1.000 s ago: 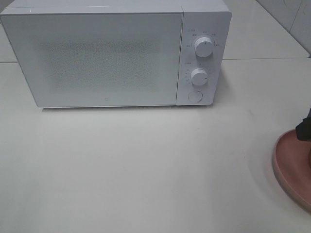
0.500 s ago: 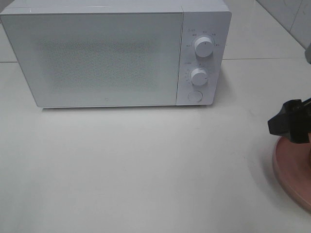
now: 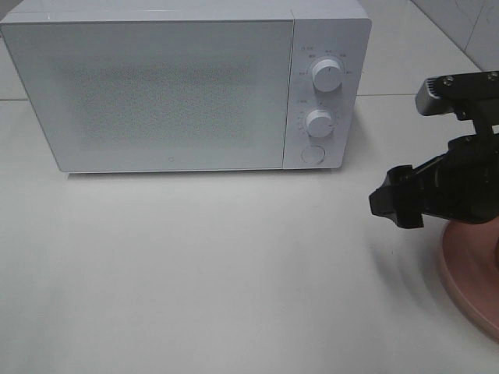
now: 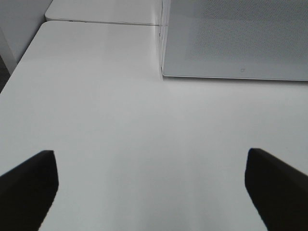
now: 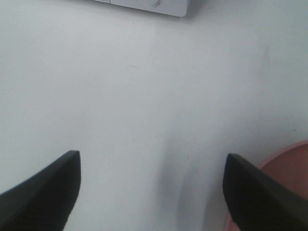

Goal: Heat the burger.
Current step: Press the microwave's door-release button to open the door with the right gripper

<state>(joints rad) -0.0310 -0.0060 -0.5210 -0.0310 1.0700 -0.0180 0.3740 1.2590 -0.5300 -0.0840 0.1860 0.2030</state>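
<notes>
The burger is not in view in any frame. The white microwave (image 3: 171,93) stands at the back of the table with its door shut; it also shows in the left wrist view (image 4: 236,38) and its lower corner in the right wrist view (image 5: 154,5). My right gripper (image 3: 394,204) is open and empty, hovering over the table just left of the pink plate (image 3: 468,273), in front and to the right of the microwave's control panel. In the right wrist view the right gripper (image 5: 151,159) has its fingers wide apart. My left gripper (image 4: 150,154) is open and empty over bare table.
The microwave panel has two white knobs (image 3: 327,75) (image 3: 320,123) and a round button (image 3: 313,154). The pink plate's rim (image 5: 284,183) shows beside the right fingers. The white table (image 3: 195,273) spreads in front of the microwave. A tiled wall is at the back right.
My right arm has come in from the right edge, moving left and up over the plate toward the microwave's panel. The microwave and plate have not moved.
</notes>
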